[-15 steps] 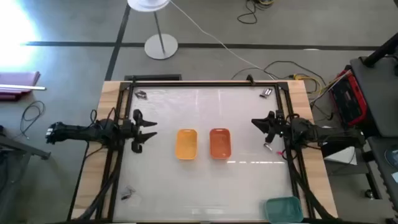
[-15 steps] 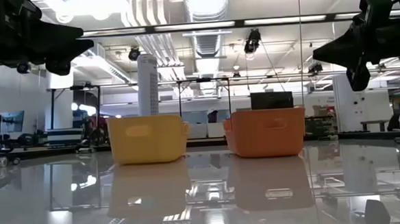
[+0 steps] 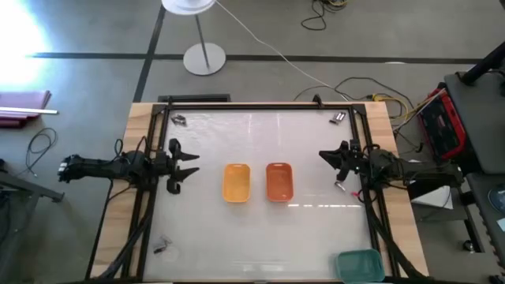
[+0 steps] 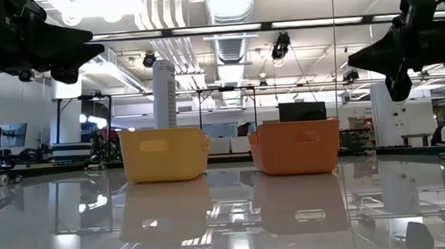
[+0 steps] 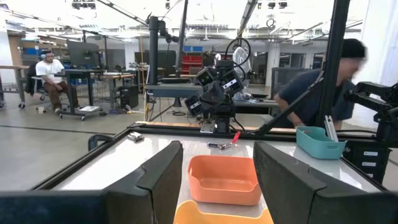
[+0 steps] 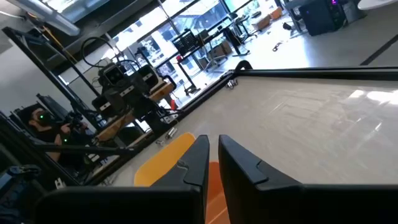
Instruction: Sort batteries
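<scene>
Two grippers face each other across your table [image 3: 316, 237], a pale glossy sheet framed in dark rails on a wooden base, shiny enough to mirror the trays in the low view. Your left gripper [image 3: 189, 166] hangs above it with fingers spread wide and nothing between them. Just beyond its tips sits the yellow tray [image 3: 237, 182], a smooth rounded plastic box, and right beside that the orange tray [image 3: 279, 181] of the same shape. Past those, your right gripper [image 3: 325, 158] hovers with fingers almost closed, a thin gap between them, holding nothing. One battery [image 3: 340, 187], a tiny cylinder, lies on the sheet just beside the right gripper. More batteries [image 3: 339, 117] lie at the far corner on the right gripper's side, others at both corners on the left gripper's side. A teal tray [image 3: 360, 264] rests at the near corner on that same side. Behind the table you see a workshop with desks, monitors, ceiling lights and a seated person [image 5: 51, 71].
</scene>
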